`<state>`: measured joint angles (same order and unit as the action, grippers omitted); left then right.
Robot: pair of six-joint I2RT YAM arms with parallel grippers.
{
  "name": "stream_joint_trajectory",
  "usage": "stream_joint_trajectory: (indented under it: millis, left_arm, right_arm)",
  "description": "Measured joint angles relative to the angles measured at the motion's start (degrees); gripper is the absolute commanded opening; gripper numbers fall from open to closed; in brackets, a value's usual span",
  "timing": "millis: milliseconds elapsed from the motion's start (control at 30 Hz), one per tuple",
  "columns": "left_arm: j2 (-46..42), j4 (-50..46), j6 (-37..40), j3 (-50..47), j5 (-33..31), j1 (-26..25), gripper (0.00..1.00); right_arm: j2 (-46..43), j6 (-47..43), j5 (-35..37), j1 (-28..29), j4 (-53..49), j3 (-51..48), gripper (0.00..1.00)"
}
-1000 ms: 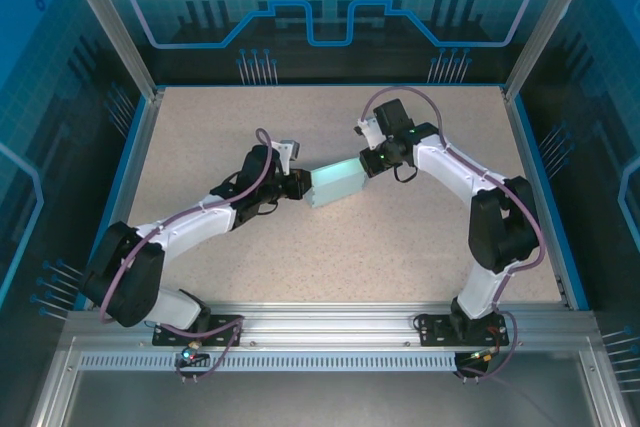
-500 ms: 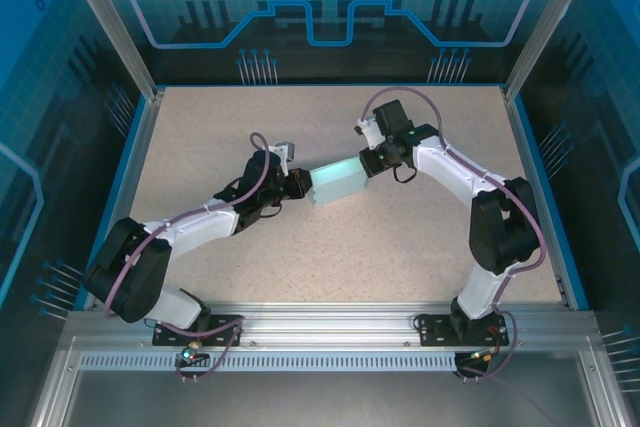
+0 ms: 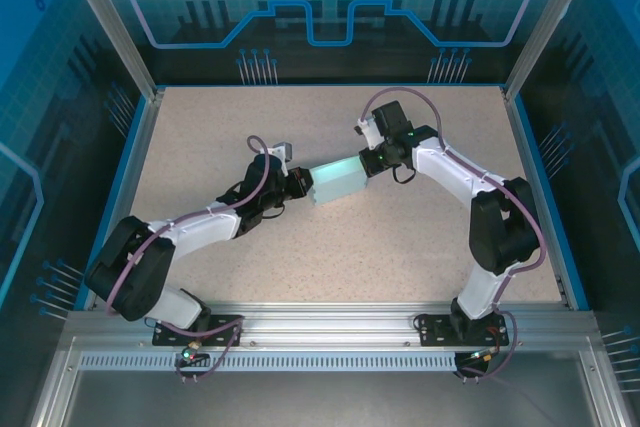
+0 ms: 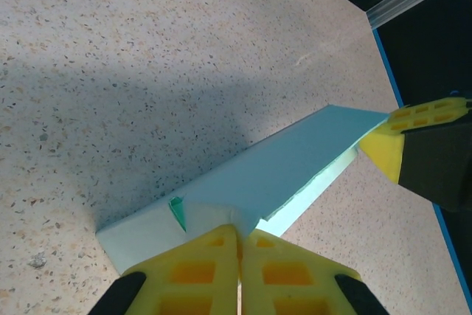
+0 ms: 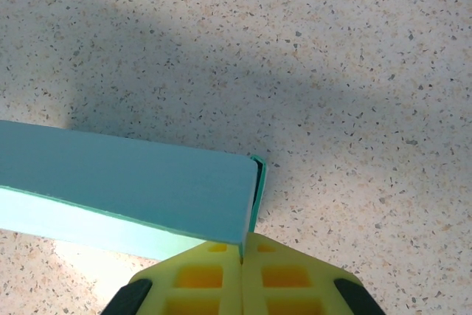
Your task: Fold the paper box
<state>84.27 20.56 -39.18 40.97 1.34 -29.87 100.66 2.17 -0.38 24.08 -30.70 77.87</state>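
Observation:
The paper box [image 3: 338,182] is a small light blue rectangular box held between both grippers above the middle of the table. My left gripper [image 3: 305,185] is shut on a flap at the box's left end; in the left wrist view its yellow fingers [image 4: 199,271] pinch the pale card of the paper box [image 4: 280,171]. My right gripper [image 3: 369,164] is shut on the right end. In the right wrist view it [image 5: 242,250] clamps the corner edge of the paper box [image 5: 133,178], where a thin flap stands slightly ajar. The right gripper's yellow fingertip [image 4: 394,142] shows at the box's far end.
The speckled beige table [image 3: 250,127] has a blue rim [image 3: 545,187] on three sides and an aluminium rail [image 3: 330,322] at the near edge by the arm bases. Open tabletop lies all around the box.
The left arm has pushed a little to the right toward the box, and its fingers have closed tight on the flap. The right arm and the box have hardly moved.

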Motion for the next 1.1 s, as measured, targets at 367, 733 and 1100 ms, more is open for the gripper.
stream_joint_trajectory:
  millis: [367,733,1100]
  left_arm:
    - [1.5,4.0,-4.4,-0.7,-1.3,-0.1,0.07]
    - [1.7,4.5,-4.8,-0.7,-4.3,-1.6,0.07]
    - [2.3,5.5,-6.4,-0.7,-5.1,-1.8,0.06]
  right_arm:
    - [-0.4,0.0,0.5,0.0,0.3,-0.4,0.07]
    - [-0.4,0.0,1.3,0.0,0.3,-0.4,0.07]
    - [-0.9,0.4,1.5,0.0,0.6,-1.1,0.07]
